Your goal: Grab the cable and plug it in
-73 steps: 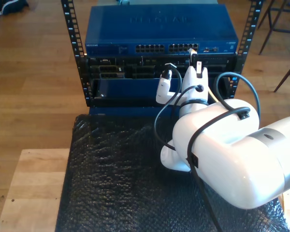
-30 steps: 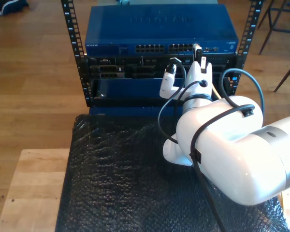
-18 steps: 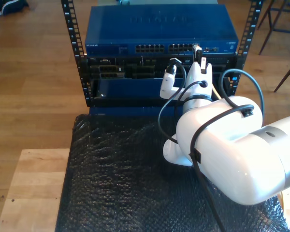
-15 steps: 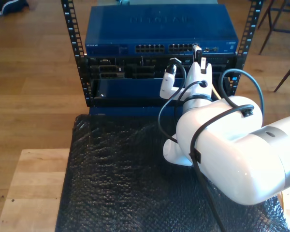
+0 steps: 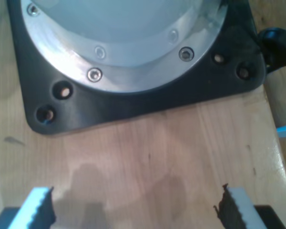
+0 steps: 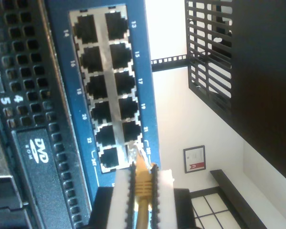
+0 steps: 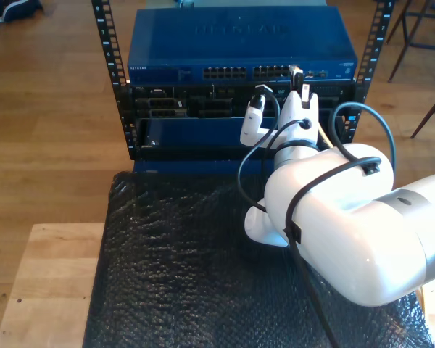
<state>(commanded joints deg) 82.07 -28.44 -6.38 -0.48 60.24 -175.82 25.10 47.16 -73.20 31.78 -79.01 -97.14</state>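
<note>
In the second wrist view my second gripper [image 6: 142, 183] is shut on the cable [image 6: 143, 210], a pale-yellow line whose clear plug [image 6: 136, 156] points at the end ports of the blue network switch [image 6: 62, 157]. The plug tip sits at the mouth of the end port; I cannot tell how far in it is. In the exterior view that gripper [image 7: 299, 81] is up against the switch's port row [image 7: 272, 72], with a stretch of the cable [image 7: 322, 138] trailing along the white arm. My first gripper [image 5: 133, 210] is open above bare wood, its fingertips [image 5: 38, 205] wide apart.
The switch [image 7: 239, 43] sits in a black rack [image 7: 116, 72] above other units. A black bubble-wrap mat [image 7: 174, 261] covers the wooden table [image 7: 51, 283]. Black arm cables [image 7: 254, 167] loop around the white arm. A black base plate [image 5: 133, 95] lies ahead of my first gripper.
Since 2.4 s ago the second arm has moved toward the exterior view's right and up to the switch's port row. Over the last second it has barely moved.
</note>
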